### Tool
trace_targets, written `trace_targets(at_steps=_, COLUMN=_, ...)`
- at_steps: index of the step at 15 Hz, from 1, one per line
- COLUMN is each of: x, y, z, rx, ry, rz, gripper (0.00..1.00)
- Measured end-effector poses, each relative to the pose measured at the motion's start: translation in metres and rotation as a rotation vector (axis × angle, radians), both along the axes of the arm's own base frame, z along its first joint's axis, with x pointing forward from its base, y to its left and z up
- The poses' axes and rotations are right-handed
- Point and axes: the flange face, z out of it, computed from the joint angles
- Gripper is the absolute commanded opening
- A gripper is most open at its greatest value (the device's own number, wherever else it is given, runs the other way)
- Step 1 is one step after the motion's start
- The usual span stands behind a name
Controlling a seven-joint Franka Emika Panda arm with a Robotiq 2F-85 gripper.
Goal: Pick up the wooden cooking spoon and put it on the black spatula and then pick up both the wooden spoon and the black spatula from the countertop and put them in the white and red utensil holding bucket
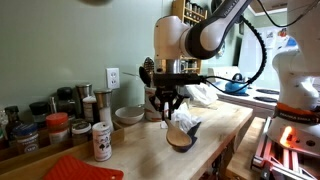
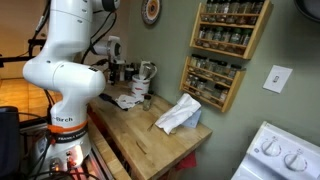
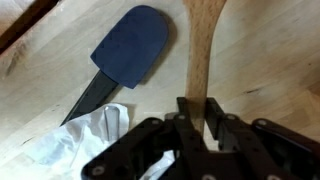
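Note:
In the wrist view my gripper point(image 3: 200, 108) is shut on the pale handle of the wooden cooking spoon point(image 3: 201, 55), which runs up out of the frame. To its left the black spatula point(image 3: 132, 45) lies flat on the wooden countertop, its slim handle partly under crumpled white paper point(image 3: 85, 138). In an exterior view the gripper point(image 1: 171, 102) hangs above the counter with the spoon's bowl point(image 1: 181, 139) low beside the dark spatula point(image 1: 192, 127). The white utensil bucket point(image 2: 147, 72) stands at the back of the counter with dark utensils in it.
Spice jars point(image 1: 58, 125), a white shaker point(image 1: 101, 141), a bowl point(image 1: 128, 115) and a red cloth point(image 1: 85, 168) stand along the counter. A crumpled white towel point(image 2: 180, 113) lies on the wood. Spice racks point(image 2: 225, 45) hang on the wall beside a stove point(image 2: 280, 155).

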Motion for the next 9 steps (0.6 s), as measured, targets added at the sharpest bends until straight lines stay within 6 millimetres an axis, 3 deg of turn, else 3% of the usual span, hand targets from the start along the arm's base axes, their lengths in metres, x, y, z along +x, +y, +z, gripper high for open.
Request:
trace_targets(at_steps=5, x=0.0005, y=0.0007, z=0.0007, rx=0.002, ry=-0.001, rz=0.0, gripper=0.23)
trace_targets(at_steps=6, x=0.0005, y=0.0007, z=0.0007, rx=0.002, ry=-0.001, rz=0.0, gripper=0.06)
trace_targets(at_steps=9, x=0.0005, y=0.0007, z=0.0007, rx=0.002, ry=-0.001, rz=0.0, gripper=0.06)
